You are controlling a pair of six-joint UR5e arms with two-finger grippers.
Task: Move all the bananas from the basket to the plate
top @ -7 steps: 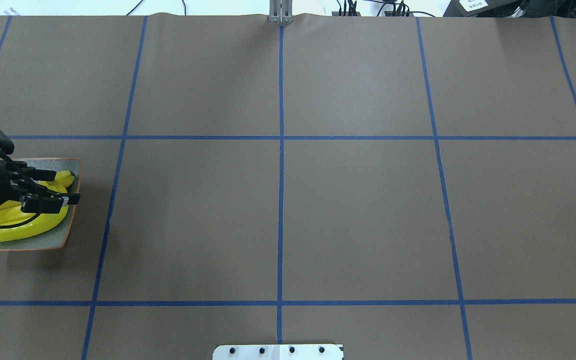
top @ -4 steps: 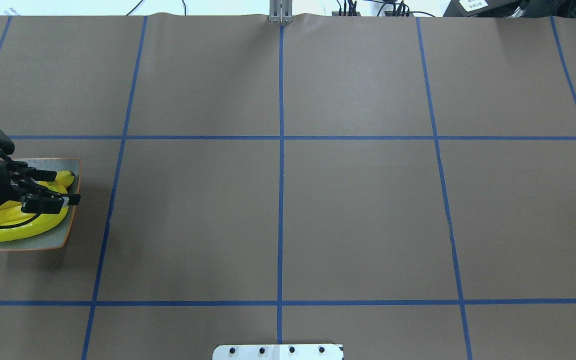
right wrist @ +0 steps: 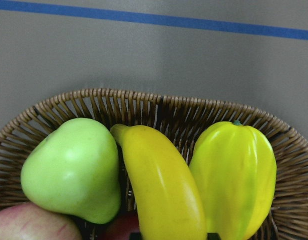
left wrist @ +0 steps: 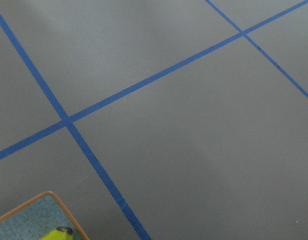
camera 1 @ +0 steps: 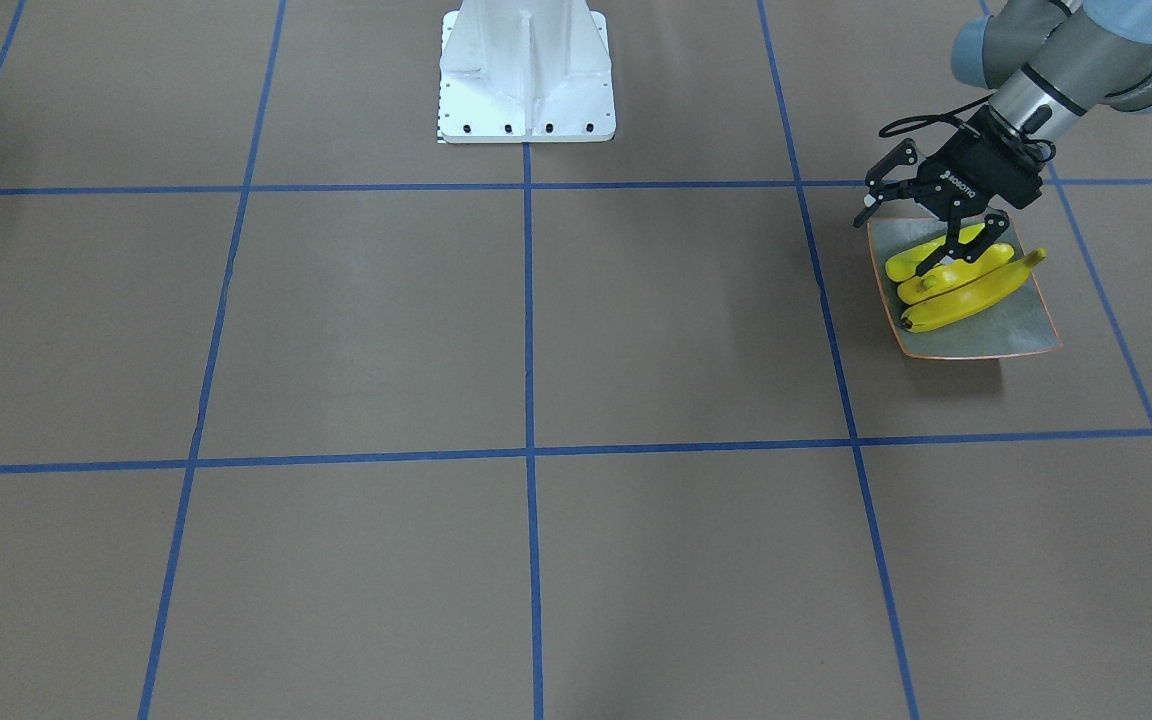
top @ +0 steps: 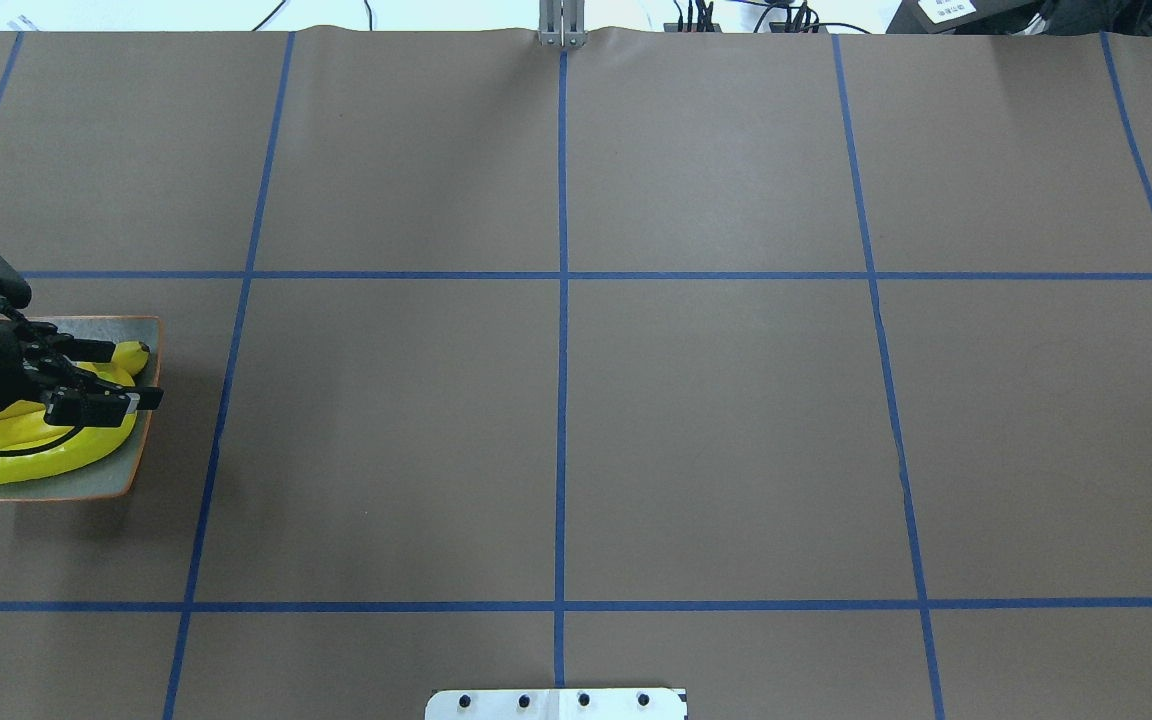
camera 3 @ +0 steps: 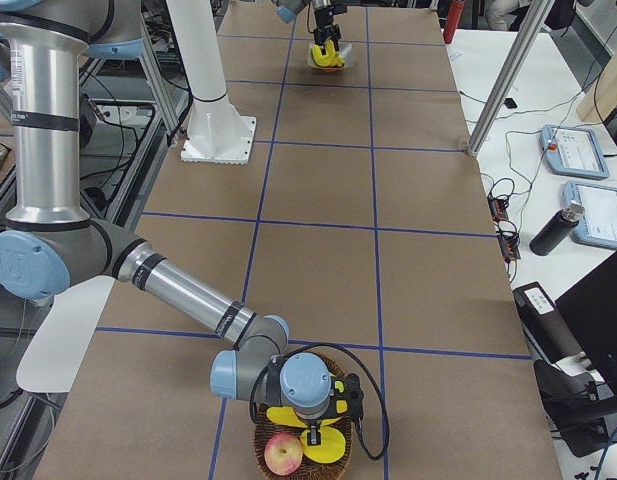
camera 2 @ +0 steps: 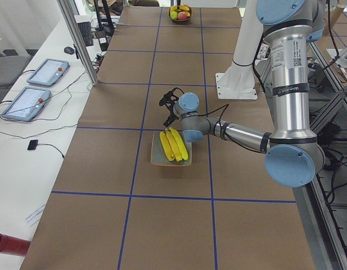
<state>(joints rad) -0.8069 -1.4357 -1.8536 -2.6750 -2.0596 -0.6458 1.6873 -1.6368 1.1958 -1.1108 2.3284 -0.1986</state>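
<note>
Three bananas (camera 1: pixel 956 290) lie side by side on the square grey-green plate (camera 1: pixel 996 335), which sits at the robot's left end of the brown counter (top: pixel 716 440). We see the left end effector (camera 1: pixel 896 235) hanging just above them, tilted down toward the plate. Its fingers are spread apart and nothing is between them, so it carries no load.

The fourth banana (right wrist: pixel 163 195) lies in the wicker basket (right wrist: pixel 168 107) at the opposite end of the counter, well apart from the plate. It is wedged between a green pear-shaped fruit (right wrist: pixel 74 167) and a ribbed yellow-green fruit (right wrist: pixel 233 175), touching both, with a red apple (camera 3: pixel 283 455) at the basket's near side. The right end effector (camera 3: pixel 316 432) points straight down over the basket, and its wrist camera is centred on that banana. We read this as a grasp across the banana's middle. We cannot tell whether its fingers are apart or together.

We judge the task three quarters done. Since the neighbouring fruits press against the banana, the fingers have only narrow gaps at its sides, and a careless lift could drag the pear-shaped fruit over the rim. With basket and plate at opposite ends, the banana has the whole counter to cross
</note>
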